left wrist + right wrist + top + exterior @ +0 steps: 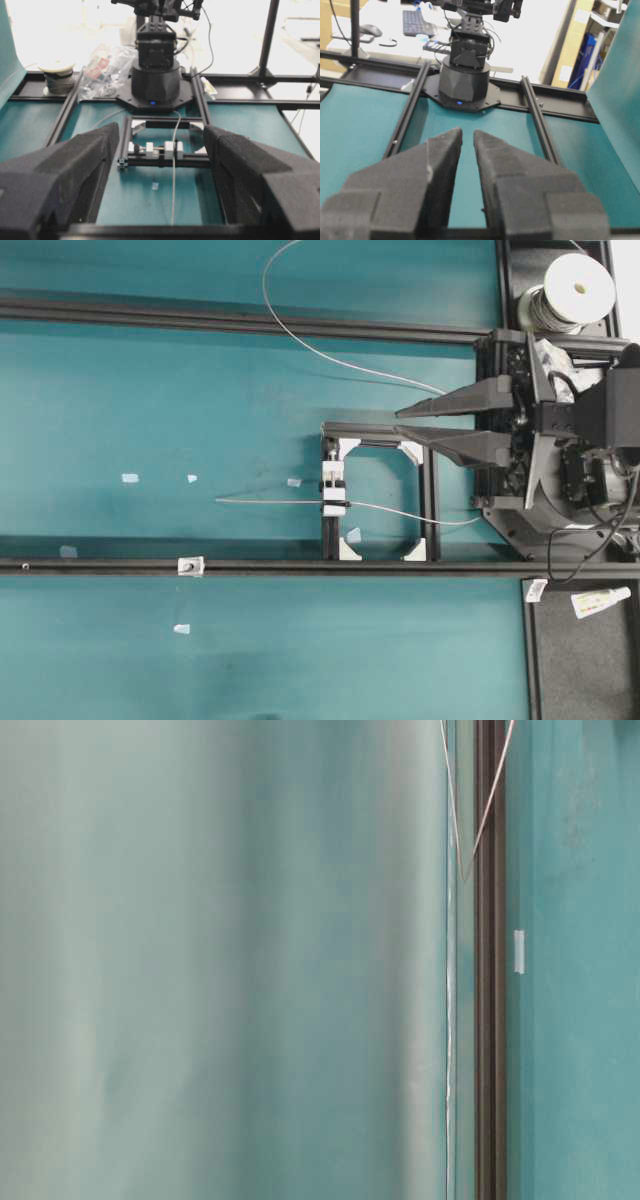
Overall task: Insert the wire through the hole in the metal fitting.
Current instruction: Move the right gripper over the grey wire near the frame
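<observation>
While the wire [280, 501] lay threaded just ahead of the wide, empty left end effector [161, 132], the right end effector [467, 134] stood narrowly parted and empty, the metal fitting [190, 565] well beyond its tips.

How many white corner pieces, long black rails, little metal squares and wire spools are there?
White corner brackets: 4
Long black rails: 2
Metal fitting: 1
Wire spool: 1
Total: 8
</observation>
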